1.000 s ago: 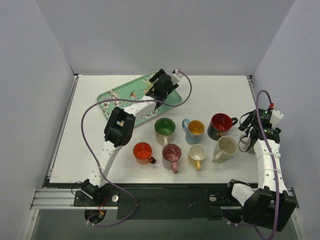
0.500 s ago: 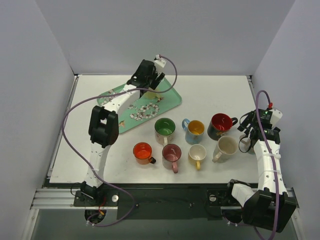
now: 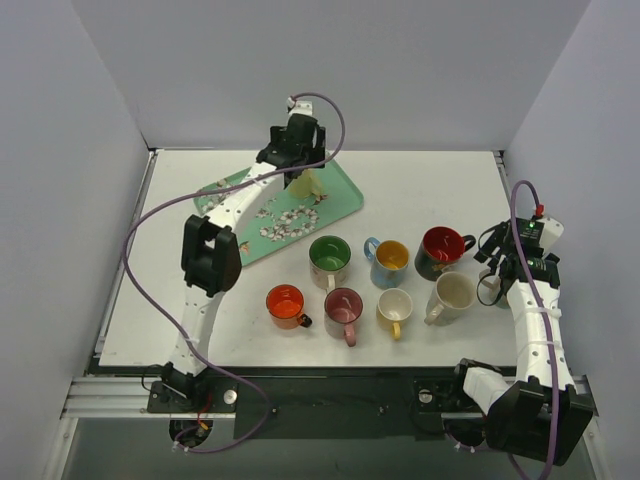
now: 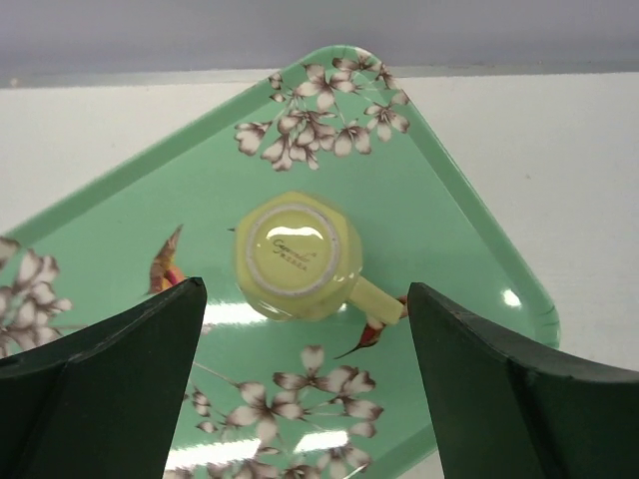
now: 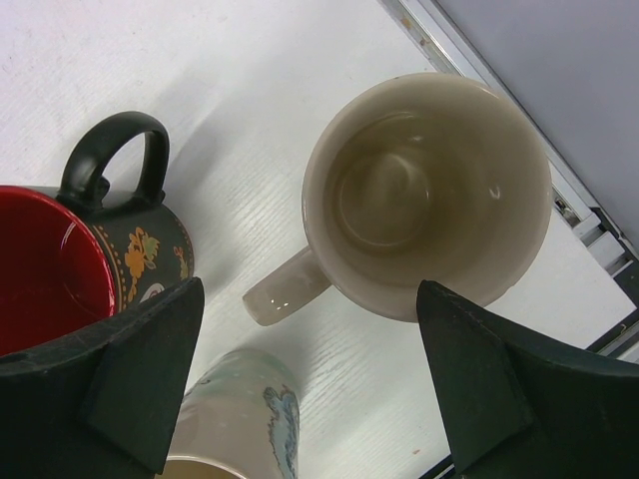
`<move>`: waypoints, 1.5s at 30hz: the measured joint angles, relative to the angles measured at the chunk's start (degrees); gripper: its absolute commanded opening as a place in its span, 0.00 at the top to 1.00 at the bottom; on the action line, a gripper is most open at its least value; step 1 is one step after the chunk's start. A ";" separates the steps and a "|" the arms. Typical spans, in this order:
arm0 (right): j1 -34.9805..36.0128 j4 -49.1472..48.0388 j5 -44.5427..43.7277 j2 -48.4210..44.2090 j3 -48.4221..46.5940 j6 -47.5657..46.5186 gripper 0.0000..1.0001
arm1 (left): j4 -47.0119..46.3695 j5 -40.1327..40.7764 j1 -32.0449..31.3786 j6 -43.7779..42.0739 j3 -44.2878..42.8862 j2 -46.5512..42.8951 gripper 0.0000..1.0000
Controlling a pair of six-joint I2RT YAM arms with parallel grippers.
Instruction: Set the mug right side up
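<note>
A pale yellow mug stands upside down on the green flowered tray, base up, its handle pointing to the lower right. In the top view the mug sits at the tray's far right corner. My left gripper hovers above it, open and empty, with the mug between and just beyond the dark fingers. In the top view the left gripper is at the far side of the table. My right gripper is open and empty above an upright beige mug at the table's right edge.
Several upright mugs stand in two rows at mid-table: green, blue with orange inside, black with red inside, orange-red, pink, small yellow, cream. Walls close in on three sides.
My left arm has risen and turned above the yellow mug at the far edge. The right arm has not moved.
</note>
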State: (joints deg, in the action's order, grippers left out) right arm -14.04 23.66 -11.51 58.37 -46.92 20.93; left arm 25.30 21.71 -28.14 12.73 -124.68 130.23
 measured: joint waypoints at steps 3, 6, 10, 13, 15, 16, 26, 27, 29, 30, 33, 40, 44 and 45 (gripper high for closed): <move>0.26 0.00 0.00 0.00 0.00 -0.04 0.18 | 3.48 3.96 -2.01 5.70 -3.91 2.99 0.13; 0.46 -0.02 -0.02 0.00 0.00 -0.11 0.19 | 5.86 6.78 -4.04 8.83 -7.10 6.54 0.21; 0.66 -0.04 -0.02 0.00 0.00 -0.20 0.19 | 8.26 8.94 -5.53 11.72 -10.86 11.37 0.22; 0.66 -0.04 -0.02 0.00 0.00 -0.22 0.19 | 8.94 11.32 -5.66 13.73 -12.28 14.25 0.25; 0.68 -0.07 0.00 0.00 0.00 -0.24 0.19 | 8.76 13.33 -5.51 14.25 -12.79 15.76 0.31; 0.70 -0.07 0.00 0.00 0.00 -0.28 0.19 | 8.57 14.16 -5.44 14.27 -13.09 16.26 0.33; 1.40 -0.11 0.00 0.02 0.00 -1.09 0.20 | -0.17 22.88 -4.96 9.42 -12.07 18.84 0.54; 1.40 -0.13 0.02 0.04 0.00 -1.11 0.20 | -1.18 23.12 -4.74 9.27 -11.30 18.71 0.55; 1.40 -0.17 0.09 0.11 0.00 -1.29 0.20 | -2.86 23.34 -3.85 8.72 -9.27 18.58 0.57; 1.42 -0.22 0.11 0.15 0.00 -1.31 0.20 | -3.52 23.43 -3.19 8.20 -8.13 18.53 0.57; 1.64 -0.26 0.17 0.28 0.00 -1.49 0.20 | -5.97 23.17 -0.72 6.01 -4.61 18.38 0.55; 2.21 -0.28 0.39 0.26 0.00 -1.55 0.20 | -18.01 19.67 3.56 -3.37 5.01 14.91 0.57; 2.21 -0.26 0.44 0.24 0.00 -1.57 0.20 | -24.94 13.40 3.87 -10.78 10.08 12.61 0.58; 2.25 -0.24 0.44 0.22 0.00 -1.57 0.20 | -25.73 11.52 3.87 -12.20 10.58 12.37 0.58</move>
State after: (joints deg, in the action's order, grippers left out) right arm -11.79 23.42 -11.07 58.59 -46.92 19.35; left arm -0.43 33.23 -24.27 0.54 -114.10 142.61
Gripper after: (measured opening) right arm 0.806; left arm 0.429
